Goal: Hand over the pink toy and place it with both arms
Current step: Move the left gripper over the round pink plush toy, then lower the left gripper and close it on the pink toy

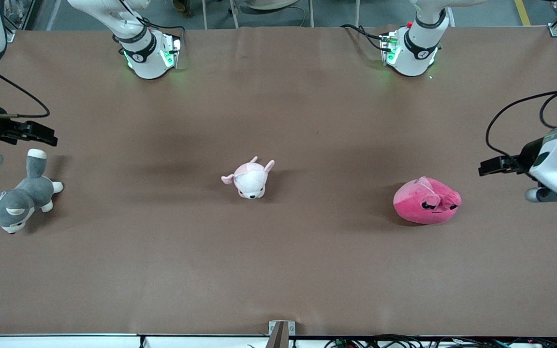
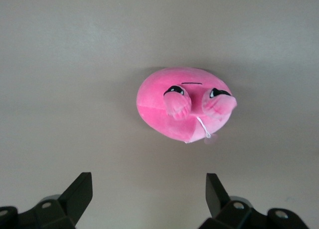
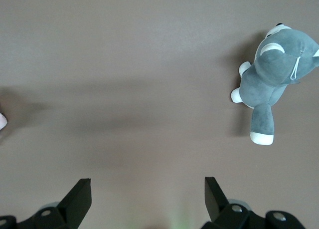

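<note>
The pink toy [image 1: 426, 201], a round hot-pink plush with dark sleepy eyes, lies on the brown table toward the left arm's end. It also shows in the left wrist view [image 2: 184, 104], apart from the fingers. My left gripper [image 1: 489, 166] hangs open and empty over the table beside the toy, toward the table's end; in its wrist view [image 2: 149, 194] the two fingers stand wide apart. My right gripper [image 1: 41, 135] hangs open and empty over the right arm's end of the table, above the grey dog's tail; its wrist view [image 3: 148, 194] shows bare table between the fingers.
A pale pink-and-white puppy plush [image 1: 249, 180] lies at the table's middle. A grey-and-white dog plush [image 1: 17, 198] lies at the right arm's end and shows in the right wrist view [image 3: 274, 74]. The two arm bases [image 1: 150, 53] [image 1: 411, 50] stand along the table's edge farthest from the camera.
</note>
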